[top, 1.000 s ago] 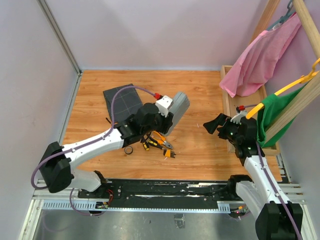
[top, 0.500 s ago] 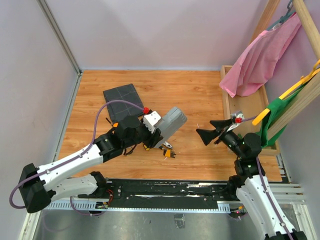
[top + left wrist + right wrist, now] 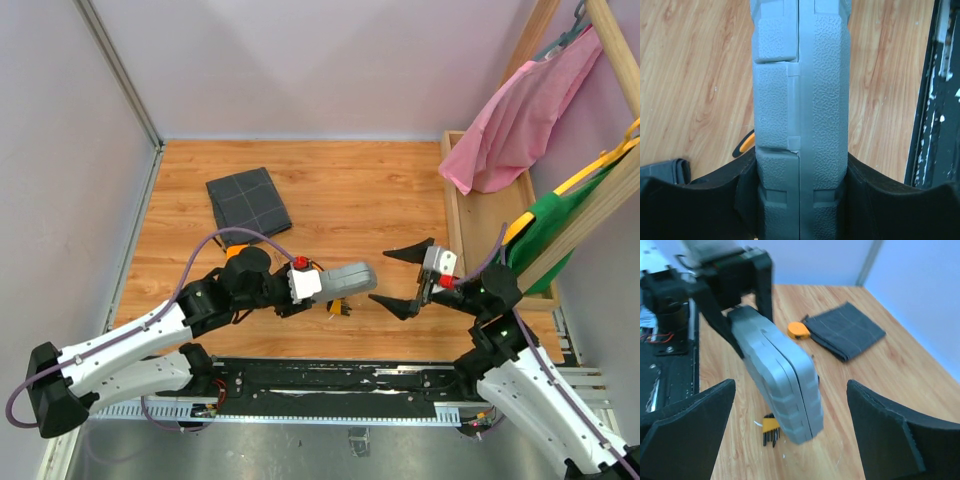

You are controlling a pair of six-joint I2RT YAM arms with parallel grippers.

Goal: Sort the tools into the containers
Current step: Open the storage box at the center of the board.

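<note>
I am gripping the light-grey case (image 3: 352, 279) with the left gripper (image 3: 325, 284), its jaws clenched across the closed shell. The case is hanging on edge above the near part of the table (image 3: 360, 190). The right gripper (image 3: 386, 276) is facing the free end of the case with its jaws spread wide, touching nothing. The small orange bit holder (image 3: 771, 426) is lying on the table below the case. The dark grey pouch (image 3: 248, 200) is lying flat at the far left, with the round orange piece (image 3: 798, 330) near it.
</note>
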